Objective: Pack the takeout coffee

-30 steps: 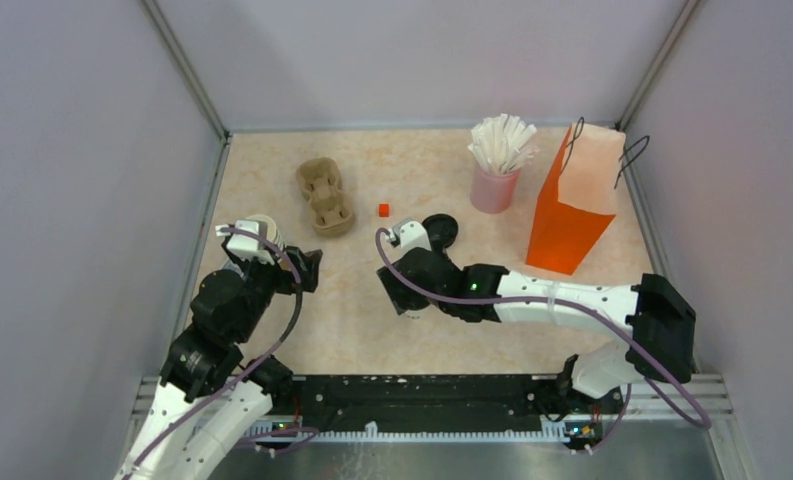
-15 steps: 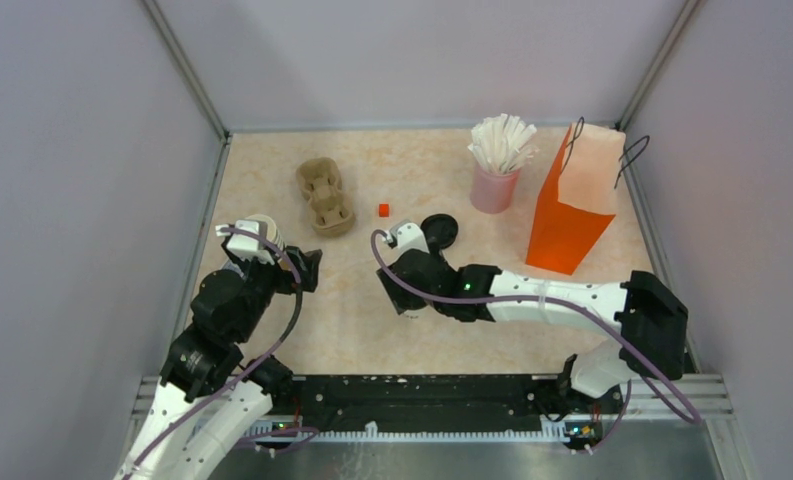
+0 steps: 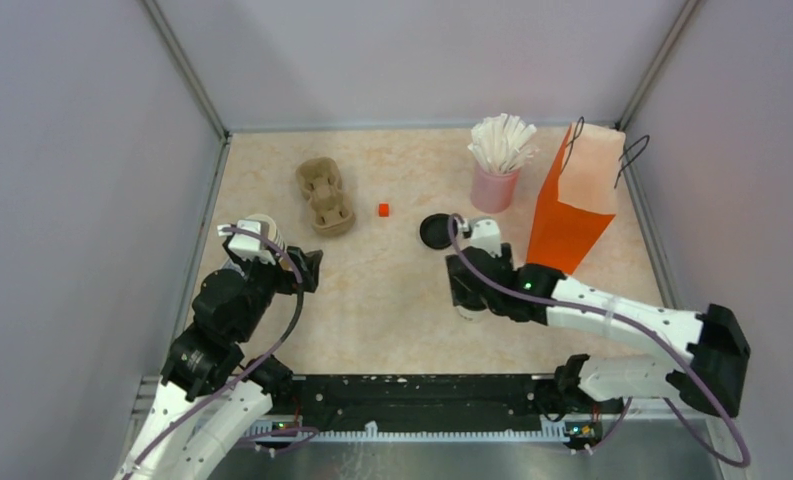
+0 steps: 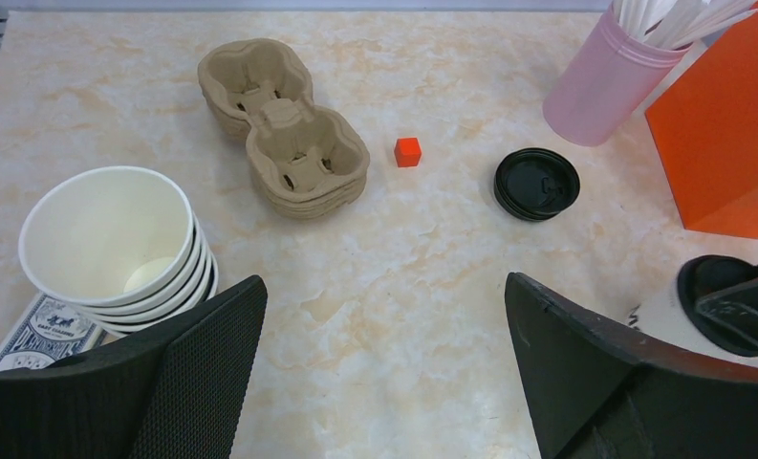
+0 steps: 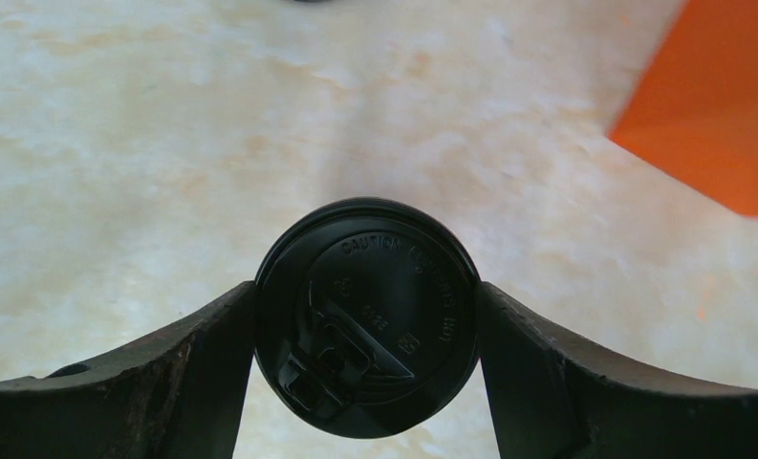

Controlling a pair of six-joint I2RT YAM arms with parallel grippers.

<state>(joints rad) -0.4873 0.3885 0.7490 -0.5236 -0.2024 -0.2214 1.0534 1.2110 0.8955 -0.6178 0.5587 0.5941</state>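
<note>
The takeout coffee (image 5: pixel 367 316), a small cup under a round black lid, stands between my right gripper's (image 5: pixel 367 298) fingers, which press on both sides of the lid. In the top view the right gripper (image 3: pixel 469 290) covers the cup, just left of the orange bag (image 3: pixel 572 205). In the left wrist view the cup (image 4: pixel 666 320) shows pale at the lower right. My left gripper (image 4: pixel 384 287) hangs wide open over bare table, beside the stack of lidless cream cups (image 4: pixel 112 239).
A cardboard cup carrier (image 3: pixel 325 197), a small red cube (image 3: pixel 383 210) and a loose black lid (image 3: pixel 436 231) lie mid-table. A pink cup of white straws (image 3: pixel 495 185) stands left of the bag. Grey walls enclose the table on three sides.
My right arm has swung to the right, from mid-table to beside the orange bag, with the cup between its fingers, which have narrowed. The left arm has not moved.
</note>
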